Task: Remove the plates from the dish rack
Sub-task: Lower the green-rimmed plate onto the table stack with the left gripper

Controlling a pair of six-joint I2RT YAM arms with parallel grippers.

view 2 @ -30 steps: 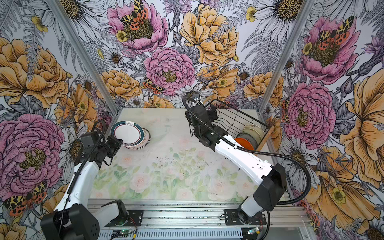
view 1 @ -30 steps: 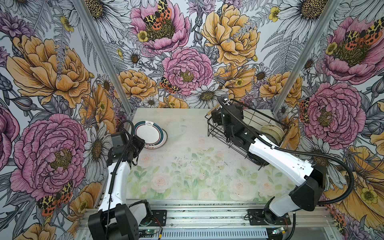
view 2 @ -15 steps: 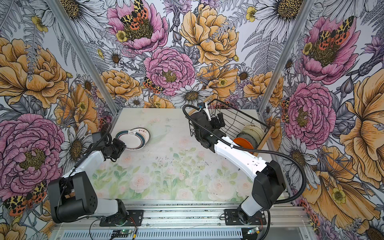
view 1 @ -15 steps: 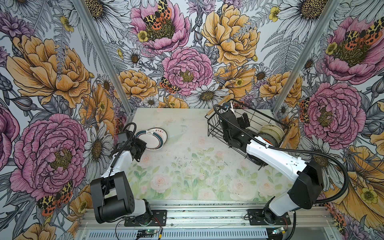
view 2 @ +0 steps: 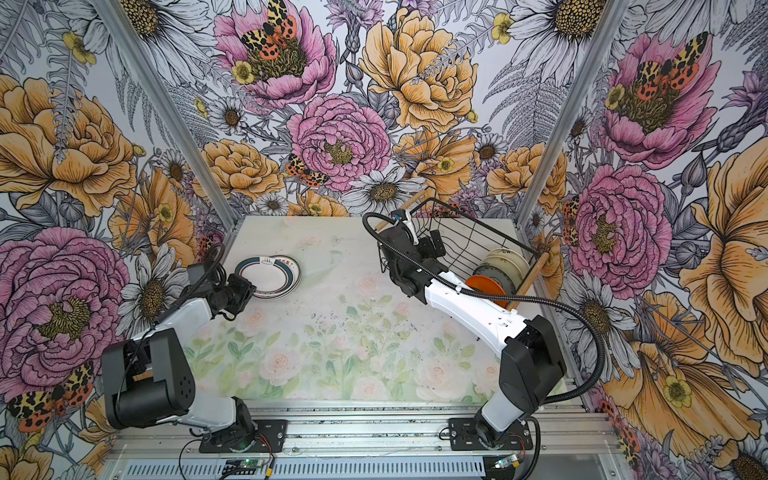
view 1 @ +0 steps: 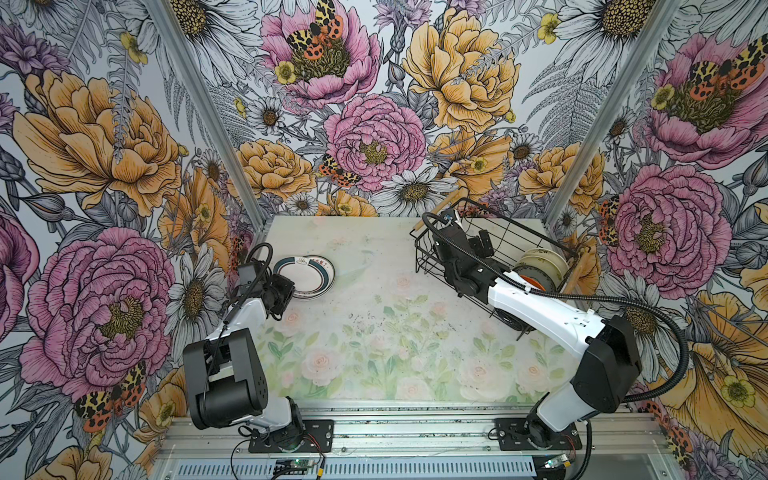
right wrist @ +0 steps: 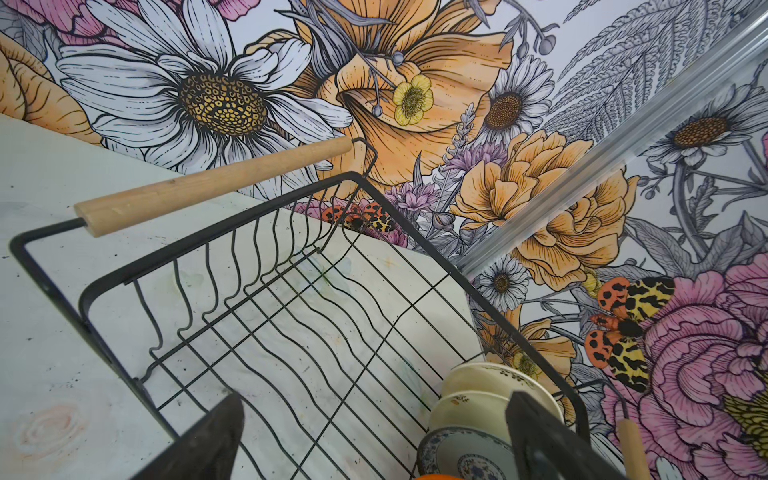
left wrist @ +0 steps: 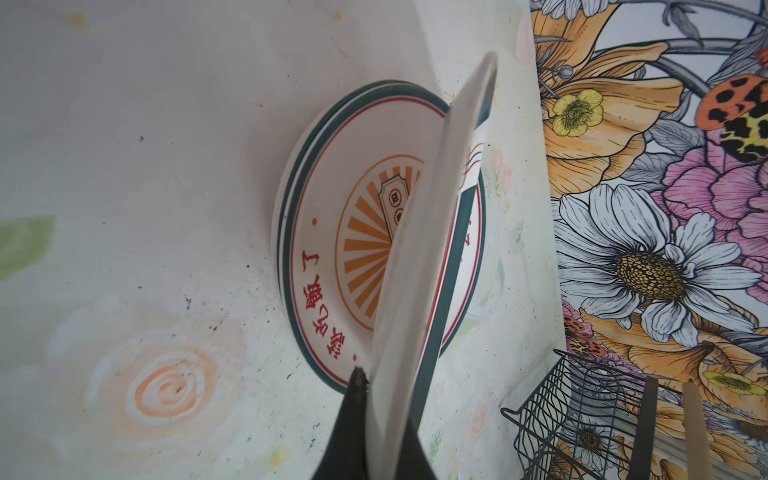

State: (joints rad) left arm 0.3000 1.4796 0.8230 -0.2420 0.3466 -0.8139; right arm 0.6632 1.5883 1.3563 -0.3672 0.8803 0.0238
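My left gripper (left wrist: pixel 386 415) is shut on the rim of a white plate with a dark teal rim (left wrist: pixel 432 232). It holds that plate low over a sunburst-patterned plate (left wrist: pixel 332 249) lying flat on the table; I cannot tell whether the two touch. Both top views show this pair at the left (view 1: pixel 305 272) (view 2: pixel 268 276). The dish rack (view 1: pixel 515 216) (view 2: pixel 478 212) stands at the back right. Cream, blue-patterned and orange plates (view 1: pixel 540 266) (view 2: pixel 505 264) (right wrist: pixel 486 382) stand on edge at its right end. My right gripper (right wrist: pixel 374 436) (view 1: pixel 467 241) hangs open over the rack's empty wires, beside those plates.
The rack's wooden handles (right wrist: pixel 216 183) (view 1: pixel 575 270) stick out at both ends. Floral walls close in behind and at both sides. My right arm (view 1: pixel 540 307) lies across the rack's near side. The flower-printed table (view 1: pixel 374 332) spreads between the arms.
My left arm has folded down and lowered the teal-rimmed plate onto or just above the sunburst plate. My right gripper has shifted a little farther over the rack, still open.
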